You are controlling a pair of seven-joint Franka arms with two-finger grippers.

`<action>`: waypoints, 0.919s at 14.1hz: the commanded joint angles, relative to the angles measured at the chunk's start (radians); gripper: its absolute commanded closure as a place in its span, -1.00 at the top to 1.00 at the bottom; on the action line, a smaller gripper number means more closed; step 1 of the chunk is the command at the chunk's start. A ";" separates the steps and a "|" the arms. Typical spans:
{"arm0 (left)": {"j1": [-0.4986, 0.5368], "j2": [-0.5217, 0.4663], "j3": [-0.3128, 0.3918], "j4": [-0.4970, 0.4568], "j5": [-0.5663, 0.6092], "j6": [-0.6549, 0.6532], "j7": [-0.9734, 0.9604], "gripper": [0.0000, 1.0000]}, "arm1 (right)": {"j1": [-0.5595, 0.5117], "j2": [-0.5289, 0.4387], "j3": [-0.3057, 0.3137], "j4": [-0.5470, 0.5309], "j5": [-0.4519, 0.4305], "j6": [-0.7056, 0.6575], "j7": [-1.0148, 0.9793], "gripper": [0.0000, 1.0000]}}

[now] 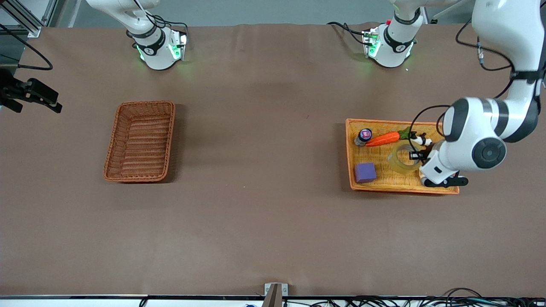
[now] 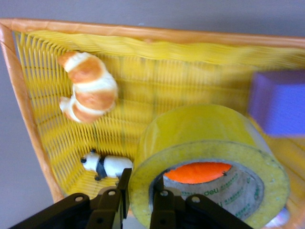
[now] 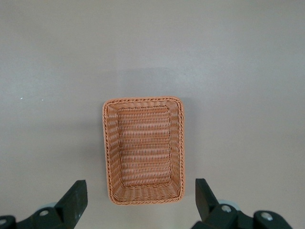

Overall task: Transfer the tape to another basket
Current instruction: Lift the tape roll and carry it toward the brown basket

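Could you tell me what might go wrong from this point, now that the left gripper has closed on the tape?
1. The left gripper pinches only the wall of the tape, one finger inside the core, so the roll may swing or slip when lifted.
2. The panda figure and carrot lie close beside the roll in the orange tray; lifting could nudge them.
3. The basket sits toward the right arm's end of the table, a long carry.

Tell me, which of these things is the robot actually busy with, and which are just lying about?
In use:
tape, pinched at its wall by the left gripper
brown basket, empty
right gripper, open, waiting above it

Lying about in the yellow tray:
carrot
purple block
croissant
panda
small jar
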 commanded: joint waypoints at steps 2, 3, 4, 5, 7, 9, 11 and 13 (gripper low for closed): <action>-0.004 -0.011 -0.183 0.110 0.005 -0.123 -0.040 -0.96 | 0.002 -0.019 -0.002 -0.019 0.014 0.001 0.013 1.00; -0.005 -0.006 -0.240 0.126 0.004 -0.126 -0.076 -0.96 | 0.001 -0.016 -0.004 -0.019 0.014 0.007 0.013 1.00; -0.007 0.002 -0.292 0.127 0.004 -0.126 -0.112 -1.00 | 0.001 -0.015 -0.004 -0.019 0.014 0.012 0.013 1.00; -0.011 0.020 -0.352 0.128 0.004 -0.122 -0.150 -1.00 | 0.001 -0.013 -0.004 -0.019 0.014 0.014 0.013 1.00; -0.025 0.095 -0.446 0.184 0.004 -0.116 -0.251 -1.00 | -0.002 -0.011 -0.005 -0.020 0.014 0.014 0.013 1.00; -0.085 0.245 -0.510 0.321 0.007 -0.116 -0.369 -1.00 | -0.010 -0.005 -0.005 -0.020 0.014 0.018 0.013 1.00; -0.215 0.385 -0.495 0.456 0.017 -0.111 -0.466 -1.00 | -0.011 -0.004 -0.005 -0.020 0.014 0.024 0.013 1.00; -0.341 0.489 -0.423 0.560 0.028 -0.069 -0.526 -1.00 | -0.011 -0.001 -0.005 -0.020 0.014 0.038 0.013 1.00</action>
